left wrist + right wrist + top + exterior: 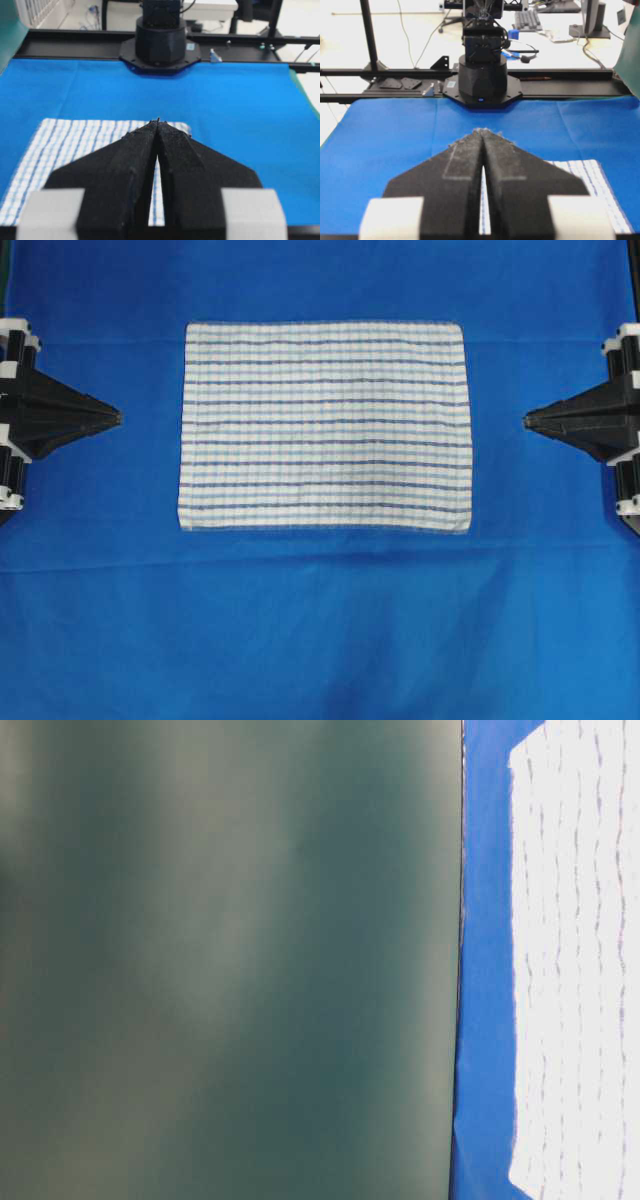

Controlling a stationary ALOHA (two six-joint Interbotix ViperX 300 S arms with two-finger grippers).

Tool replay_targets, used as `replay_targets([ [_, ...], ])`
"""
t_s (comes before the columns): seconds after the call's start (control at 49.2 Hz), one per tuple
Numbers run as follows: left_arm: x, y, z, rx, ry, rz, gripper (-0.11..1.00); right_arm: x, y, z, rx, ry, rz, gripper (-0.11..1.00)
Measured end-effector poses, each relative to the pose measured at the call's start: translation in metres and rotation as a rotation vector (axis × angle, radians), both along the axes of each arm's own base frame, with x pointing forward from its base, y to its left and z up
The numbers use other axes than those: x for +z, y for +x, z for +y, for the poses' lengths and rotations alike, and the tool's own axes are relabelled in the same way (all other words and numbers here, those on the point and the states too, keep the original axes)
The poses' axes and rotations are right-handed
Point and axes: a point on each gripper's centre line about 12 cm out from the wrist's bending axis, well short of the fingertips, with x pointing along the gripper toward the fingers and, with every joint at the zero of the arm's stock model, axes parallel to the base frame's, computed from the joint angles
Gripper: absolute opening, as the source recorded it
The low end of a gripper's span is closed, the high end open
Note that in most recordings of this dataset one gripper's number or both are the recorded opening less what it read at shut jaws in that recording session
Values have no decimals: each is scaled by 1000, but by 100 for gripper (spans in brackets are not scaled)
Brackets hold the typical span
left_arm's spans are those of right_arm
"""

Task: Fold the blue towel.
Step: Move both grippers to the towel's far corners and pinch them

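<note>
the blue-striped white towel (325,427), spread flat and unfolded in the middle of the large blue cloth (320,640), between the two arms. judged from its woven surface and the way it lies without a raised edge, it is light, thin and limp: it should drape from wherever it is lifted, will not hold a shape, and may drag or bunch on the cloth beneath if pulled sideways instead of raised. nothing about it looks fragile or slippery. the sensible holds are the corners or the short edges, one on each arm's side, pinched low so that only the towel and not the under-cloth is caught.

appearance: a rectangle, longer left to right, white ground crossed by thin dark-blue and paler blue stripes making a faint check; edges nearly straight, the near edge slightly wavy, no fold yet made.

left gripper (117,418): fingers pressed together at the tip, holding nothing, pointing at the towel's left edge but well apart from it. right gripper (527,421): likewise closed and empty, off the right edge. each wrist view shows a towel corner beyond the joined tips.
</note>
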Motion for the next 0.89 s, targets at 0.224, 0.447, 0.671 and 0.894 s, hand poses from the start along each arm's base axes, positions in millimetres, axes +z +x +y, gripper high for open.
replay_targets([
  [0.224,-4,4,4,20,-32,20,0,6,5,-6,-28,0,2,0],
  [0.447,-16,11,25,122,-37,73,0,-6,13,-34,-161,22,100,0],
  [0.671,-38,18,53,243,-54,167,0,-28,20,-69,-307,60,204,0],
  [0.894,-68,27,79,343,-84,287,31,-63,32,-105,-428,115,359,20],
])
